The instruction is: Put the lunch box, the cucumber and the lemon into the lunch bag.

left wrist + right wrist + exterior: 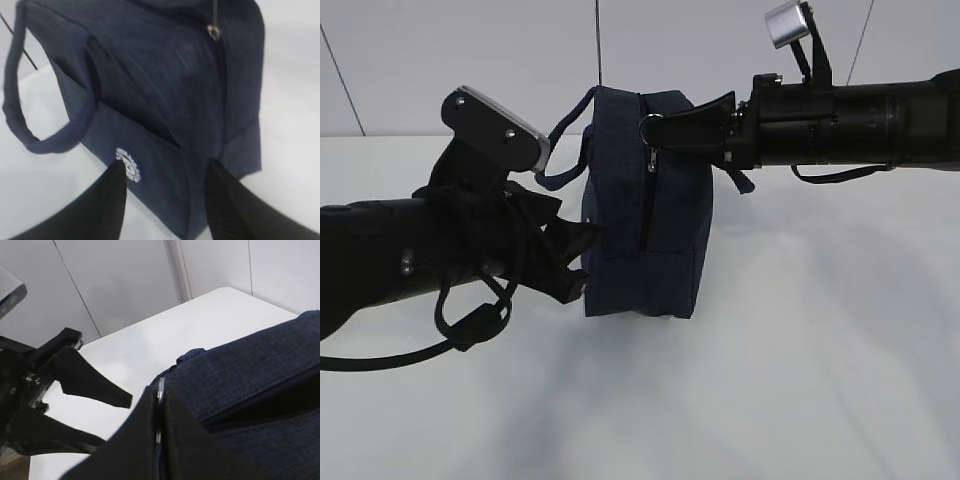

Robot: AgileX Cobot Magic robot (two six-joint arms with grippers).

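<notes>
The navy lunch bag stands upright on the white table. My right gripper reaches in from the right at the bag's top and is shut on the metal ring pull of the zipper. My left gripper is open, its fingers astride the bag's lower corner beside the round white logo. The left gripper also shows in the exterior view, against the bag's left face. The zipper slider sits near the top. The lunch box, cucumber and lemon are out of view.
A loop handle hangs off the bag's left side. The white table spreads in front of and to the right of the bag. A pale panelled wall stands behind.
</notes>
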